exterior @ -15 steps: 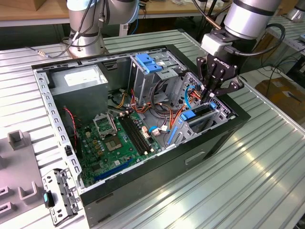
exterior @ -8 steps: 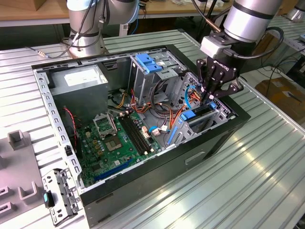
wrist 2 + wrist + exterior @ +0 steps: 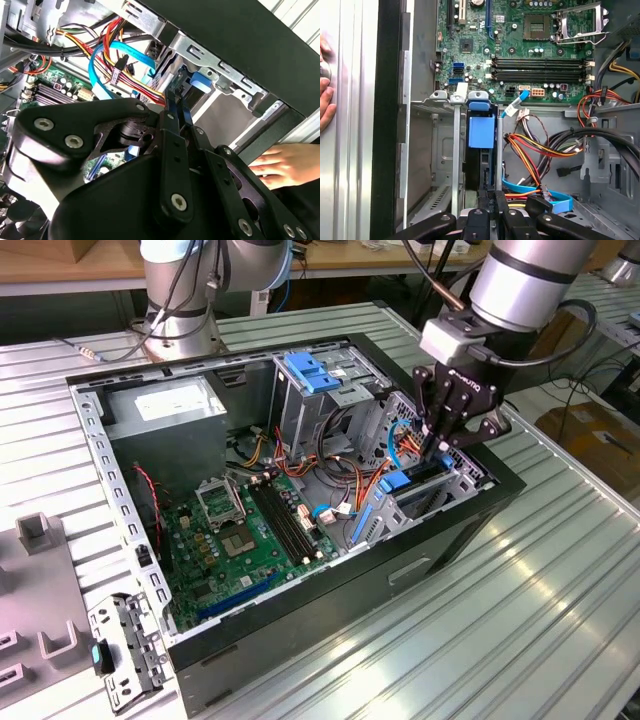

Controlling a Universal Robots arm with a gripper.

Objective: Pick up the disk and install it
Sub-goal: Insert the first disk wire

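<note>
The disk point(image 3: 398, 481) stands on edge inside the grey drive cage point(image 3: 452, 490) at the case's corner on the exterior view's right. Its blue carrier rail point(image 3: 481, 131) sits between the cage's metal walls point(image 3: 456, 155) in the first wrist view. My gripper point(image 3: 437, 445) reaches down into the case over that cage. In both wrist views the black fingers point(image 3: 172, 117) lie close together along the thin edge of the disk point(image 3: 197, 82), and the gripper point(image 3: 491, 196) is shut on it.
The open case holds a green motherboard point(image 3: 240, 530), a grey power supply point(image 3: 165, 405) and a second cage with a blue latch point(image 3: 313, 372). Orange and red cables point(image 3: 535, 150) and a blue cable point(image 3: 555, 200) run beside the disk. A person's hand point(image 3: 285, 162) rests outside the case.
</note>
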